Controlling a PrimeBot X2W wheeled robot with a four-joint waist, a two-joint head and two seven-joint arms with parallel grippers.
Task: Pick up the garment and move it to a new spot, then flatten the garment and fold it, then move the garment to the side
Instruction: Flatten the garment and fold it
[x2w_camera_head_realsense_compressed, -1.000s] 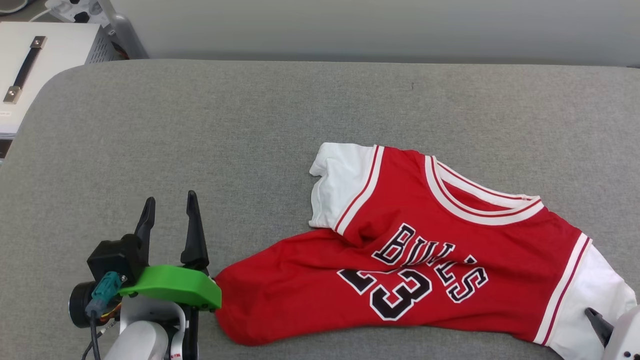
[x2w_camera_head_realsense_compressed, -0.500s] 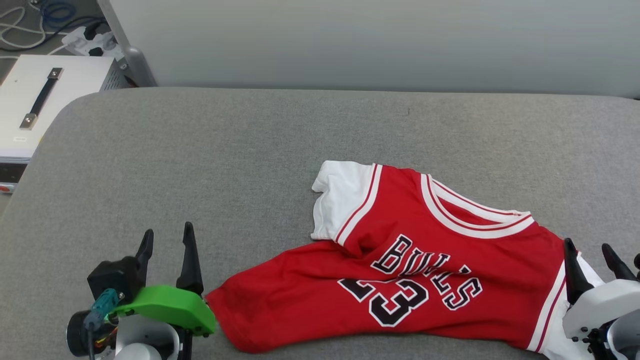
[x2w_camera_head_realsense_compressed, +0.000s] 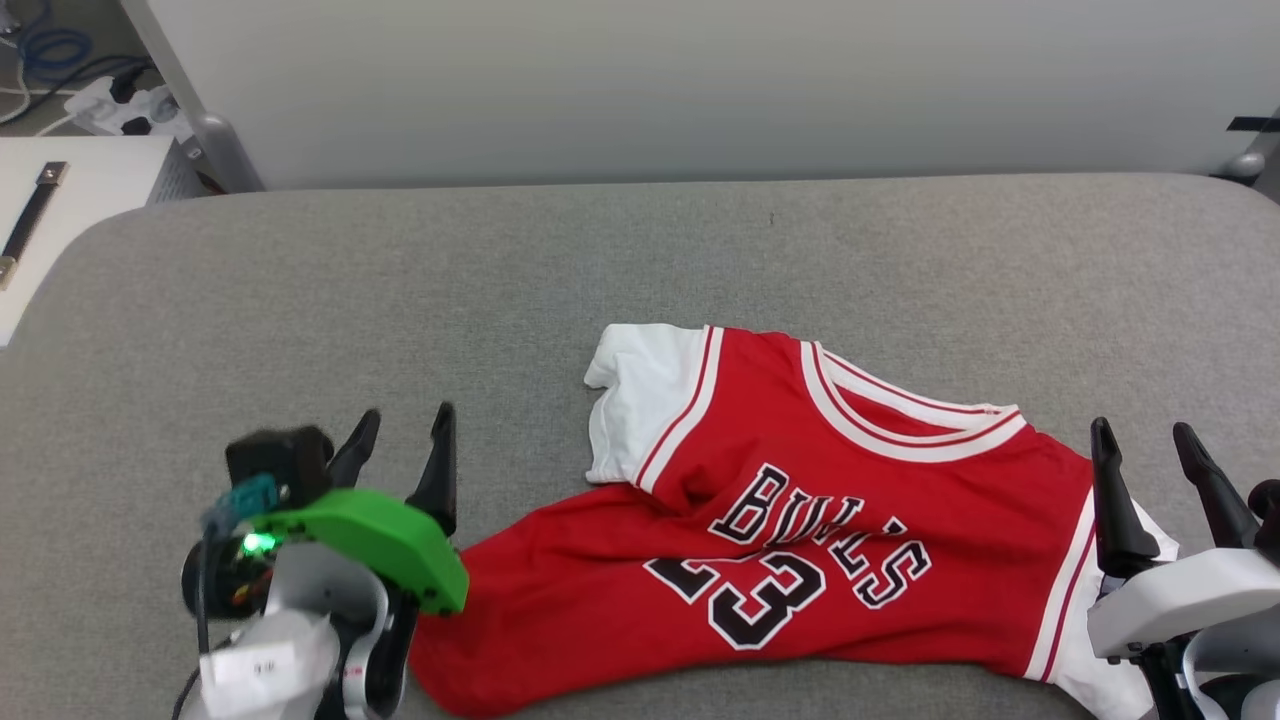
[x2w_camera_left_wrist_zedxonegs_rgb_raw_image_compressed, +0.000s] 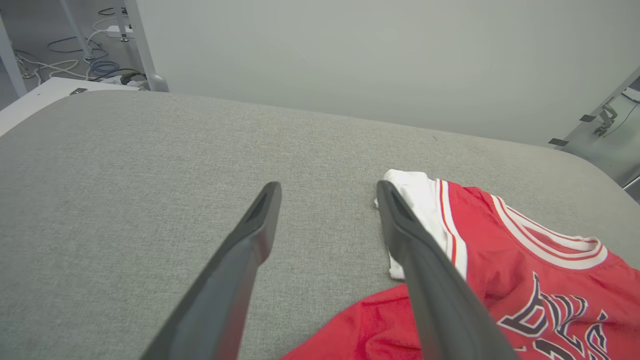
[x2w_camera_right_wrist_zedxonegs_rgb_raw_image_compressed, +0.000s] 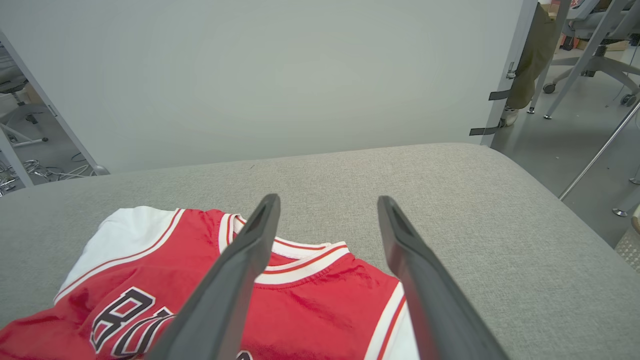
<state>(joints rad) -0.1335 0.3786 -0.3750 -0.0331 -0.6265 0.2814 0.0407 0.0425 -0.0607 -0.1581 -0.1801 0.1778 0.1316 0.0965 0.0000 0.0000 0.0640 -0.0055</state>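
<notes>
The garment (x2w_camera_head_realsense_compressed: 790, 520) is a red jersey with white sleeve ends, striped trim and black lettering. It lies rumpled and slanted on the grey table (x2w_camera_head_realsense_compressed: 600, 260), right of centre. My left gripper (x2w_camera_head_realsense_compressed: 400, 425) stands open just left of the jersey's lower hem, holding nothing. My right gripper (x2w_camera_head_realsense_compressed: 1145, 445) is open above the jersey's right white sleeve. In the left wrist view the garment (x2w_camera_left_wrist_zedxonegs_rgb_raw_image_compressed: 500, 280) lies right of my open left gripper (x2w_camera_left_wrist_zedxonegs_rgb_raw_image_compressed: 327, 192). In the right wrist view the collar of the garment (x2w_camera_right_wrist_zedxonegs_rgb_raw_image_compressed: 310, 260) sits under my open right gripper (x2w_camera_right_wrist_zedxonegs_rgb_raw_image_compressed: 327, 205).
A pale wall panel (x2w_camera_head_realsense_compressed: 700, 90) rises behind the table. A white box with a black handle (x2w_camera_head_realsense_compressed: 60, 200) and cables sit off the table's far left corner. Past the table's right edge, a person's leg (x2w_camera_right_wrist_zedxonegs_rgb_raw_image_compressed: 530, 55) and chair legs show.
The head camera has shifted, so the whole picture has slid. My right gripper has come up into sight over the right sleeve. My left gripper has tilted toward the jersey.
</notes>
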